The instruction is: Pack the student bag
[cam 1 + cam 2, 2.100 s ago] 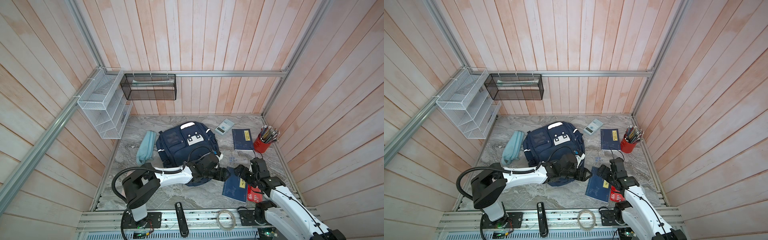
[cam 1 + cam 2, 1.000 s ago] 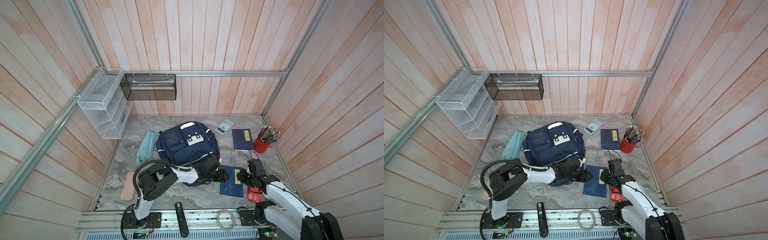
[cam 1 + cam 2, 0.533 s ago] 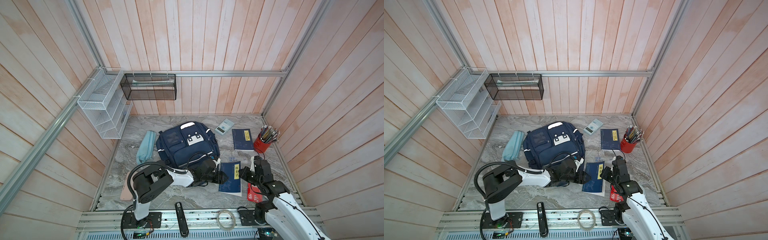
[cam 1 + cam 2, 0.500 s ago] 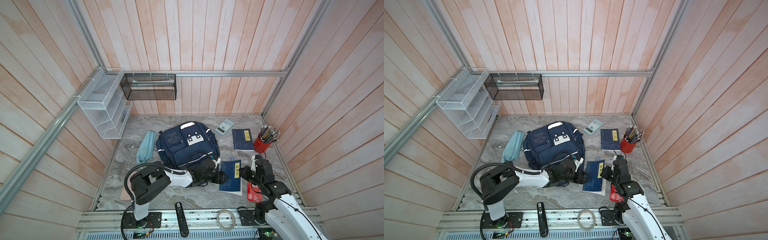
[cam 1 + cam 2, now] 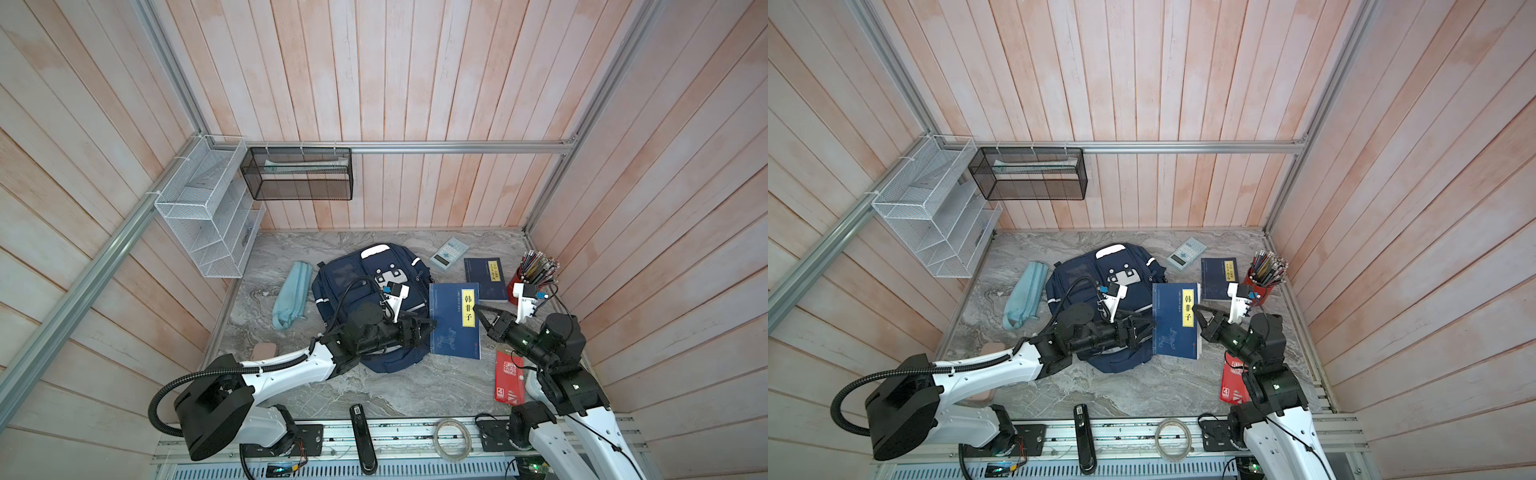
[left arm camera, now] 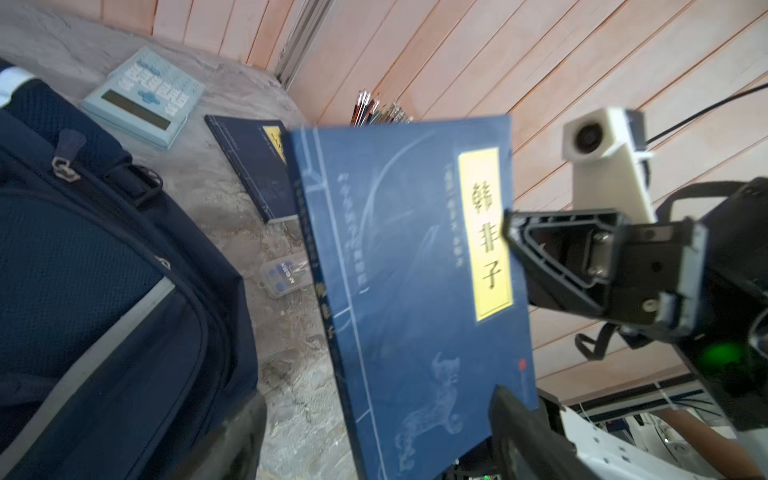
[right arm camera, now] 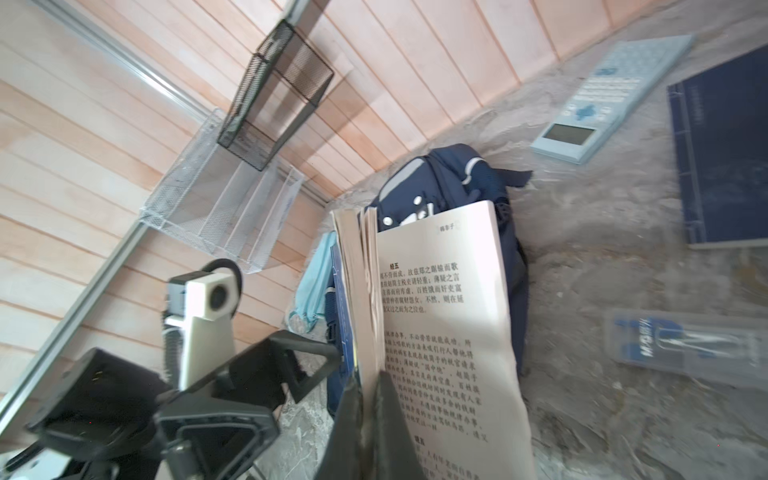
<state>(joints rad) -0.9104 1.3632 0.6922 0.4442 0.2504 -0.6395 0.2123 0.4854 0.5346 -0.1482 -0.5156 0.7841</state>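
Observation:
The student bag (image 5: 353, 286) (image 5: 1077, 274), a navy backpack, lies flat in the middle of the marble floor. Just right of it a navy book with a yellow label (image 5: 454, 320) (image 5: 1175, 320) (image 6: 415, 270) is held up off the floor. My right gripper (image 5: 480, 312) (image 5: 1198, 312) (image 7: 365, 415) is shut on the book's right edge, pinching the cover and some pages, while other pages (image 7: 449, 316) fan loose. My left gripper (image 5: 424, 330) (image 5: 1145, 326) (image 6: 382, 436) is open at the book's left edge, its jaws wide on either side of the lower corner.
A light blue calculator (image 5: 449, 254), a second navy book (image 5: 486, 278) and a red pencil cup (image 5: 536, 274) sit at the back right. A red booklet (image 5: 509, 376) lies under the right arm, a clear case (image 7: 685, 345) nearby. A blue pouch (image 5: 291, 301) lies left of the bag.
The book has come up off the floor from lying flat. The right gripper shut on its edge and raised it. The left gripper's jaws spread wider.

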